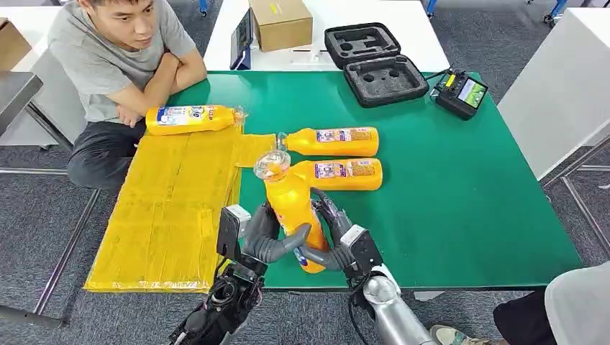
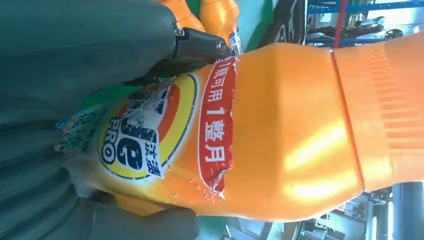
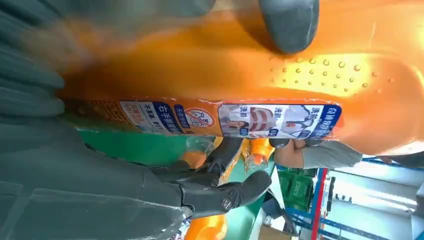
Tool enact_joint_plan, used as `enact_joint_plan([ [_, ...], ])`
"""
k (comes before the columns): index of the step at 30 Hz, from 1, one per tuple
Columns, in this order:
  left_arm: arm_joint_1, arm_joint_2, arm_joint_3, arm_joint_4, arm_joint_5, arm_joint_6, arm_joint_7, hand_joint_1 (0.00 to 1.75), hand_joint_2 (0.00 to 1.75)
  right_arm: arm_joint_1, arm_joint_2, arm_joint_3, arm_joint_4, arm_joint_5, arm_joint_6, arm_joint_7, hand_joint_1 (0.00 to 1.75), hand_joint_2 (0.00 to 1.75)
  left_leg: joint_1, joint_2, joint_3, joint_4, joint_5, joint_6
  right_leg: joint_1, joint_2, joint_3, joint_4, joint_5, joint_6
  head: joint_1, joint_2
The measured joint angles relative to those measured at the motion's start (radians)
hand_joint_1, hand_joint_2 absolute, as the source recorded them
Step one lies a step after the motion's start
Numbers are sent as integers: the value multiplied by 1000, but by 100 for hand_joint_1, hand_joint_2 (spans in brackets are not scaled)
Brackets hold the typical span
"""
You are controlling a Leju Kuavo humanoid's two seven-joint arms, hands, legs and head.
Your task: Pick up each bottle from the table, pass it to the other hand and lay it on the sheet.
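Head view: upright bottle gripped between left hand and right hand.

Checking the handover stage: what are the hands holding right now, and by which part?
Both the left hand and right hand grip one upright orange bottle around its lower body, cap up.

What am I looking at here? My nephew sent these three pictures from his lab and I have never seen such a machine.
It is a humanoid robot. The wide picture comes from its head, looking down at a green table. The close-ups come from cameras at its wrists. Its grey left hand and right hand both grip one upright orange plastic bottle, mid-handover. Two more orange bottles lie on the table. Another bottle lies on the yellow sheet. A seated person in a grey shirt watches.
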State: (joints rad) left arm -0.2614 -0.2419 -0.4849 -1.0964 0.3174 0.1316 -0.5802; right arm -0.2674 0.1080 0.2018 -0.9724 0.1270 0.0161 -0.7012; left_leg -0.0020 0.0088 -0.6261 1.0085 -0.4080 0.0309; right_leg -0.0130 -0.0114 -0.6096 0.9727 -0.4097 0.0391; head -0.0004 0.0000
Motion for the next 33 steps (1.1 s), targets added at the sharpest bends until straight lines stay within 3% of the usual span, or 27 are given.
enact_joint_plan([
  [14,4,0,-5,-7,-2,4,12,175,175,4,5,10,2,17,-30,0,0,175,0,0,0,0,0,0,0,0,0,0,0,0,0,0],
  [33,12,39,48,-79,-65,137,-31,175,175,64,14,13,-89,51,-36,0,0,175,0,0,0,0,0,0,0,0,0,0,0,0,0,0],
])
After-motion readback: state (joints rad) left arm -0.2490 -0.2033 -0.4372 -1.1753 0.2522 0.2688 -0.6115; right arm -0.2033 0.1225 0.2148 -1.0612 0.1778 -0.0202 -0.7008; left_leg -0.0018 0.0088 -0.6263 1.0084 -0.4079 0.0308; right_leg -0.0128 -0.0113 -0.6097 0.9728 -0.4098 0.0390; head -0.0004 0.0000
